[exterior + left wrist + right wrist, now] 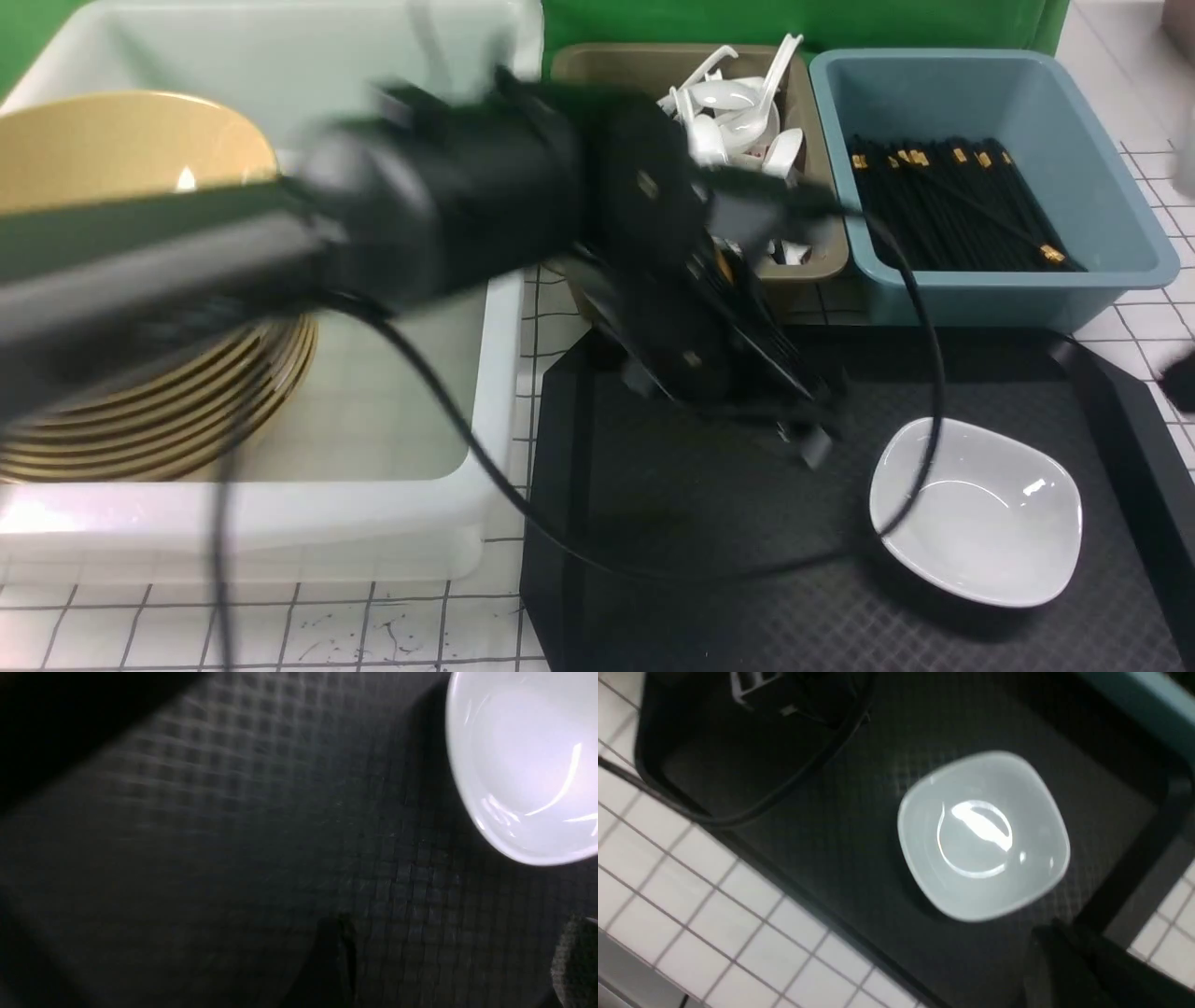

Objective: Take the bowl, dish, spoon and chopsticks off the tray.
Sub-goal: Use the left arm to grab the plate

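sitting on the tray (747, 625): dish (980, 513)

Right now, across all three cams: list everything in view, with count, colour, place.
dish: 1, white, on the tray's right part
tray: 1, black, on the table in front of the bins
bowls: stack, count unclear, mustard yellow, in the white tub
white tub: 1, white, left of the tray
spoons: several, white, in the brown bin
brown bin: 1, brown, behind the tray
chopsticks: many, black with gold bands, in the blue bin
blue bin: 1, blue, right of the brown bin
table: 1, white with dark grid, under everything
left claw: 1, black, open and empty, above the tray, clear of the dish
right claw: 1, black, shut, raised near the tray's right side
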